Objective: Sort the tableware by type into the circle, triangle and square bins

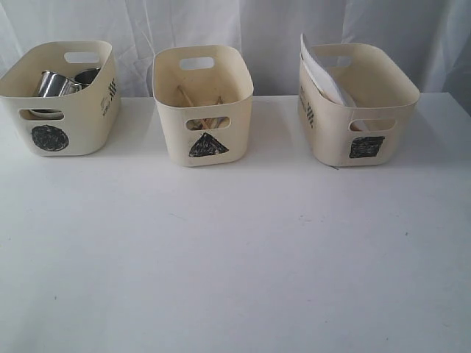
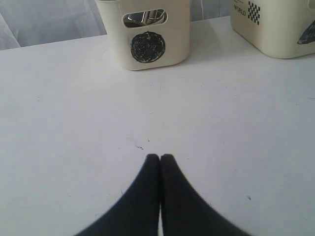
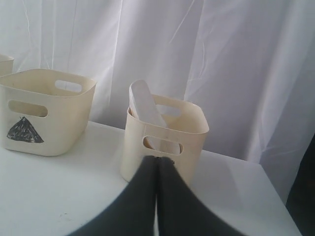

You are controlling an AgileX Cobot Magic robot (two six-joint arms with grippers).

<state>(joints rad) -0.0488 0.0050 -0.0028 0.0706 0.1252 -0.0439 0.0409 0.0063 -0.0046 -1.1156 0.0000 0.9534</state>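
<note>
cream plastic tubs, three of them, stand in one row at the far side of the white table (image 1: 235, 257). they are well apart from each other, and each has its black mark turned to the front so that the shape can be read.

at the left, the circle tub (image 1: 88, 121) holds the steel mugs (image 1: 56, 84), tipped at a slant and close together; i think round vessels belong there. whether a bowl lies under them i cannot tell.

in the middle, the triangle tub (image 1: 173, 136) holds the wooden chopsticks (image 1: 200, 103), which lean across each other near the bottom, as long thin things do when they are dropped in. fork, spoon and knife are hidden from here, if they are inside.

at the right, the square tub (image 1: 331, 136) holds the white square plate (image 1: 318, 68). it seems too wide to lie flat, so it stands tilted against the wall nearer the triangle tub, with one corner above the rim.

no tableware shows on the table in front of the tubs, so i judge the sorting is finished or very near to it. the left gripper (image 2: 159, 158) hangs low over bare table before the circle tub, its two fingers pressed together with nothing between them. the right gripper (image 3: 158, 160) is closed and empty too, and it faces the square tub.
</note>
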